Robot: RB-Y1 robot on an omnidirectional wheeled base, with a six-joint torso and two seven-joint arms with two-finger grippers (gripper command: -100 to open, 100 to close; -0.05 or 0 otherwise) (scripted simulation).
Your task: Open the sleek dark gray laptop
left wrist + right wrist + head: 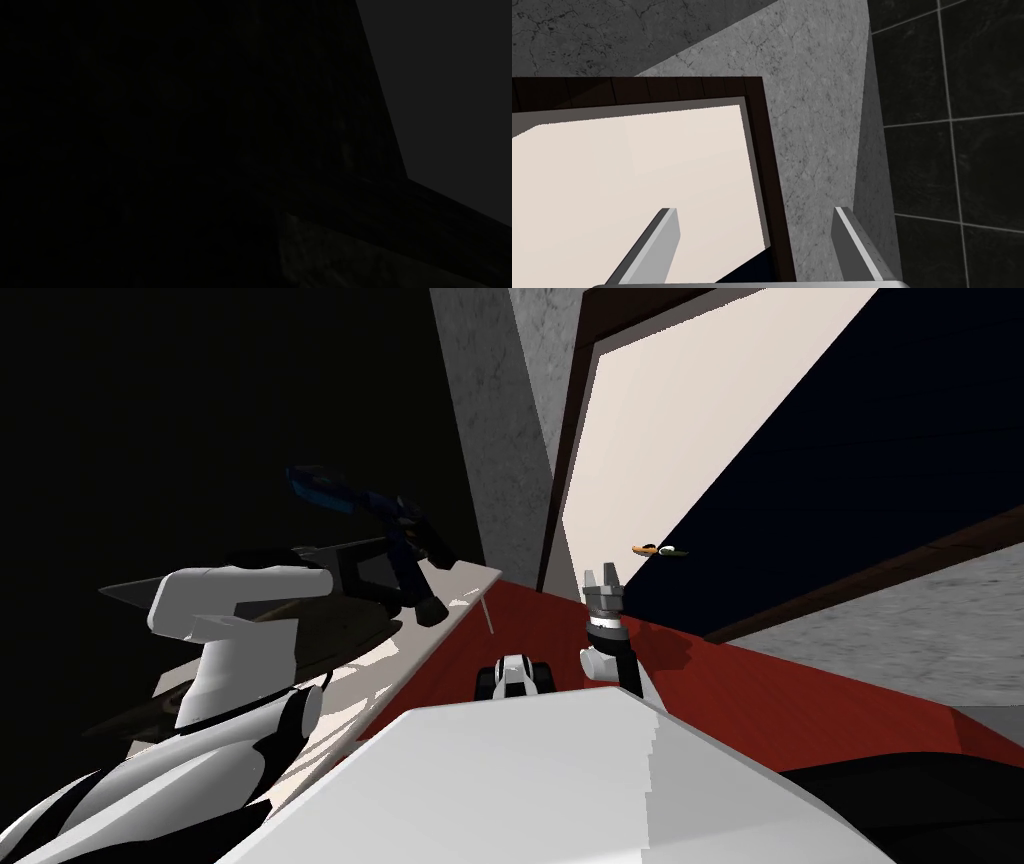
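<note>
Two-armed robot beside pale desk (430, 638) on its left, left arm out over dark flat laptop (345, 628).
Laptop lying on desk under left forearm, looks shut. Left gripper (420, 588) near its far end; grip: cannot tell, too dark. Right gripper (604, 571) idle, upright at right, released, blades apart. Next, prob.: find lid's front lip, lift slow w/o dragging base.
</note>
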